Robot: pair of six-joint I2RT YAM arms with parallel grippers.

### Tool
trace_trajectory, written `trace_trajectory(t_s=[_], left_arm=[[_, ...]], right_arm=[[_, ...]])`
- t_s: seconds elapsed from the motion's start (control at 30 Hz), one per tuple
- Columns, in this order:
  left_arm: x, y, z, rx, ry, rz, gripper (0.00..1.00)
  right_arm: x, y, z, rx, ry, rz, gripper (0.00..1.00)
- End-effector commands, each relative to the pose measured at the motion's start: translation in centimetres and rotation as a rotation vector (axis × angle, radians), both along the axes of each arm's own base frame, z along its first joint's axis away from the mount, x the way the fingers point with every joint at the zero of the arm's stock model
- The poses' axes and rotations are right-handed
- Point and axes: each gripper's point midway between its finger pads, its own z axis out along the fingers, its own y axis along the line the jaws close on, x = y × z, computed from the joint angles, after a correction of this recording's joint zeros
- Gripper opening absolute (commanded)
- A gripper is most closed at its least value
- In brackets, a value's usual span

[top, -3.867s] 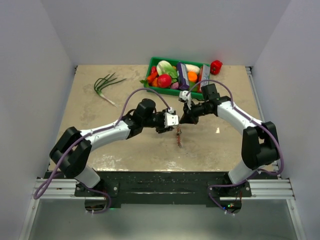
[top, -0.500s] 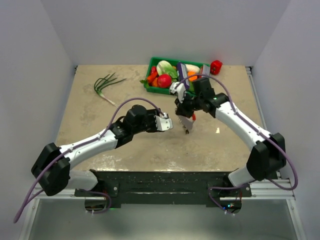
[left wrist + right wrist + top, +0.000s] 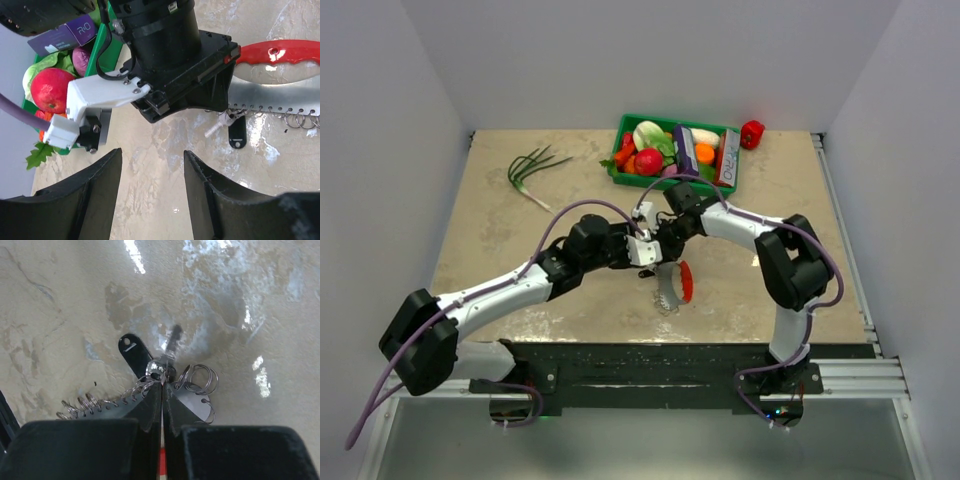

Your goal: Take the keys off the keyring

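Pinching the keyring (image 3: 160, 369) in the tightly closed right gripper (image 3: 162, 387), near the middle of the table (image 3: 735, 300), with the keys (image 3: 134, 351), one black-headed, and a silvery strip (image 3: 280, 102) lined with small rings bunched at the fingertips, red handle (image 3: 280, 52) just beside. Cannot tell whether hanging free or resting on the surface. Left gripper (image 3: 152, 162) partly open, nothing between its fingers, facing the other wrist at close range.

Likely trouble from here:
- Closing the left fingers on the strip or the handle instead of a key, with everything packed together and every key far smaller than a finger. Then, on pulling, only dragging the whole bunch or twisting it out of the right-hand pinch.
- Knocking one wrist against the other, so near already.
- Bending or jamming a key by forcing it off without following the ring's coil.

At the far edge, a green basket (image 3: 619, 140) holding a pale leafy vegetable (image 3: 648, 133), a red round one (image 3: 648, 161), something orange (image 3: 705, 152), a purple box (image 3: 686, 145) and a white carton (image 3: 728, 155). Red pepper (image 3: 752, 133) just outside its right corner, and spring onions (image 3: 532, 168) loose on the table, well apart
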Motion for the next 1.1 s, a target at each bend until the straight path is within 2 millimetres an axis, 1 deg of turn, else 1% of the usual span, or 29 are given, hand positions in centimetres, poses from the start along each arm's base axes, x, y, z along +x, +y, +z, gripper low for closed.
trace_trajectory(t_s=[0.0,0.03,0.07,0.1,0.17,0.2,0.27,0.33,0.4,0.43,0.5,0.53,0.63,0.7,0.73,0.77,0.8,0.87,0.93,0.97,1.0,1.07], left_arm=[[0.5,-0.5,1.9,-0.069,-0.033,0.006,0.57],[0.6,-0.5,2.0,-0.071,-0.034,0.009,0.57],[0.6,-0.5,1.9,-0.069,-0.035,0.011,0.57],[0.7,-0.5,1.8,-0.066,-0.033,0.011,0.57],[0.5,-0.7,1.5,-0.065,-0.024,0.0,0.58],[0.5,-0.8,1.3,-0.059,-0.022,-0.008,0.58],[0.3,-1.1,0.6,-0.048,-0.009,-0.031,0.59],[0.5,-1.4,0.3,-0.046,-0.005,-0.037,0.6],[0.6,-1.7,0.2,-0.053,-0.005,-0.045,0.61],[0.6,-1.8,-0.2,-0.05,0.0,-0.047,0.61],[0.7,-2.0,-0.4,-0.048,0.0,-0.051,0.62],[0.8,-2.1,-1.0,-0.04,0.009,-0.05,0.62],[1.2,-2.0,-1.8,-0.023,0.013,-0.043,0.63],[1.3,-2.1,-1.8,-0.029,0.013,-0.041,0.63],[1.4,-2.1,-1.7,-0.037,0.013,-0.04,0.63],[1.6,-1.9,-1.6,-0.045,0.017,-0.037,0.64],[1.7,-1.8,-1.5,-0.054,0.021,-0.031,0.64],[2.0,-1.5,-1.3,-0.069,0.024,-0.023,0.64],[2.2,-1.3,-1.2,-0.081,0.024,-0.009,0.64],[2.5,-1.0,-1.2,-0.087,0.029,0.004,0.64],[2.5,-0.8,-1.1,-0.095,0.03,0.01,0.64],[2.7,-0.4,-1.0,-0.101,0.036,0.02,0.64]], right_arm=[[1.7,2.3,2.0,0.078,-0.097,0.055,0.0],[1.9,2.1,2.1,0.073,-0.112,0.052,0.0],[2.2,2.2,2.9,0.081,-0.141,0.054,0.0],[2.4,1.9,3.2,0.073,-0.163,0.046,0.0],[3.1,1.2,4.0,0.066,-0.208,0.024,0.0],[3.3,0.4,4.5,0.043,-0.24,0.006,0.0],[4.0,-0.7,4.5,0.011,-0.282,-0.012,0.0],[4.1,-1.8,3.6,-0.024,-0.283,-0.025,0.0],[3.9,-2.3,2.8,-0.036,-0.27,-0.025,0.09],[3.7,-2.3,2.7,-0.032,-0.264,-0.018,0.18],[3.6,-2.4,2.6,-0.03,-0.269,-0.019,0.25],[3.7,-2.5,3.1,-0.025,-0.282,-0.021,0.29],[3.9,-3.0,4.0,-0.03,-0.325,-0.026,0.34],[3.4,-3.2,4.2,-0.028,-0.328,-0.002,0.34],[3.0,-3.1,5.0,-0.01,-0.352,0.032,0.34],[2.7,-3.0,5.1,0.004,-0.348,0.049,0.35],[2.3,-2.9,5.0,0.011,-0.346,0.059,0.35],[2.3,-2.8,4.9,0.018,-0.344,0.067,0.34],[2.3,-2.3,5.0,0.036,-0.339,0.078,0.33],[2.2,-2.1,4.6,0.042,-0.324,0.086,0.33],[2.1,-1.5,4.8,0.062,-0.314,0.099,0.31],[2.1,-1.2,4.4,0.058,-0.298,0.103,0.3]])
